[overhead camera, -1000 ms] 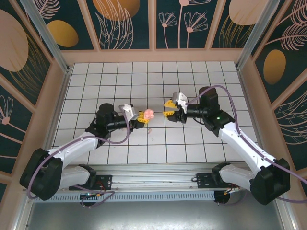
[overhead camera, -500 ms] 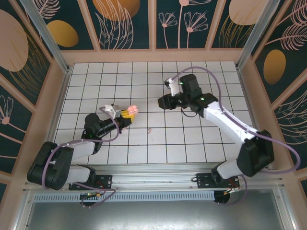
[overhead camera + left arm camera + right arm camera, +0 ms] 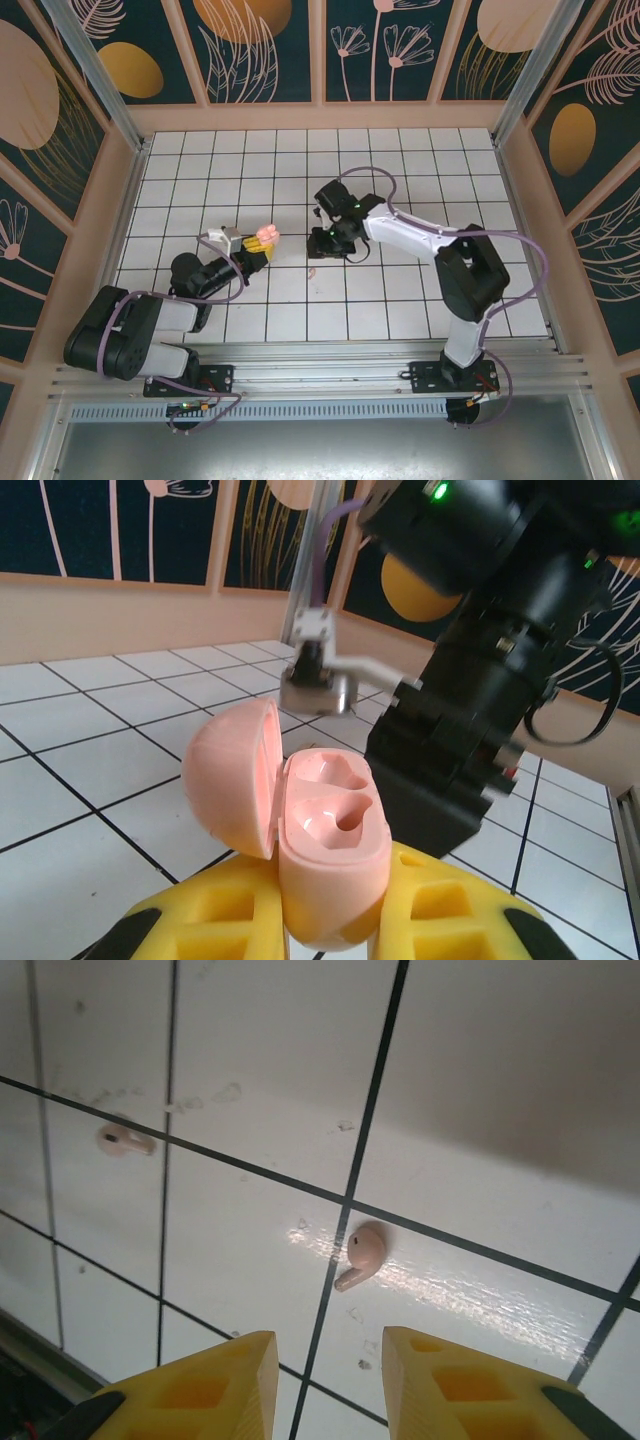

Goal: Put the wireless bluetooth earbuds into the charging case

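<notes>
No legible text, label, brand, number or sign on any visible surface.

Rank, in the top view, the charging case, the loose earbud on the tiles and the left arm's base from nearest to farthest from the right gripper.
1. Earbud, on the tile beside the right gripper, toward the near edge.
2. Charging case, to the left, held by the left gripper.
3. Left arm's base, at the table's near left edge.

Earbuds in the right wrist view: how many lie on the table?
2. One earbud lies beside a grid line just ahead of the open right gripper; the other earbud lies farther left. Both hollows of the charging case are empty.
</notes>
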Available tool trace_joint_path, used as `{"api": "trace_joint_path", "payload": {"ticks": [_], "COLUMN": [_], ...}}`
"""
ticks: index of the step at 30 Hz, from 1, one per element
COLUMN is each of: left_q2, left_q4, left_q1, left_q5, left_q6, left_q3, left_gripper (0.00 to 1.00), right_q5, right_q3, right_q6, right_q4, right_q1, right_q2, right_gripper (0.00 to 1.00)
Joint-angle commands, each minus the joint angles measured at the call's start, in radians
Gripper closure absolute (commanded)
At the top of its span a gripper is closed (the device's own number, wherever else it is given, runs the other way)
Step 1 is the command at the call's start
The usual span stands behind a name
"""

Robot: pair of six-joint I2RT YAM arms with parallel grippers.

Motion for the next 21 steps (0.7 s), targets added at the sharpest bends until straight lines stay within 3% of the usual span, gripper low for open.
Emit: {"api": "trace_joint_path", "payload": {"ticks": [1,21], "left_q2": [-0.001,-0.058], "left_q4": [0.077,-0.019], "left_q1": [0.006,0.007], "left_q5": [0.012,-0.002], "left_q6": [-0.025,0.012], "left_q3": [-0.005,0.015], "left_gripper": [0.87,0.87], "right_q5": [0.035,0.015], "right_q3": [0.052,0.165], "right_q6": [0.021,-0.029], "right_q4": [-0.059,-0.104], "right_q1": [0.010,0.045], "right_q2": [0.063,0.239], "right_gripper": [0.67,0.67]}}
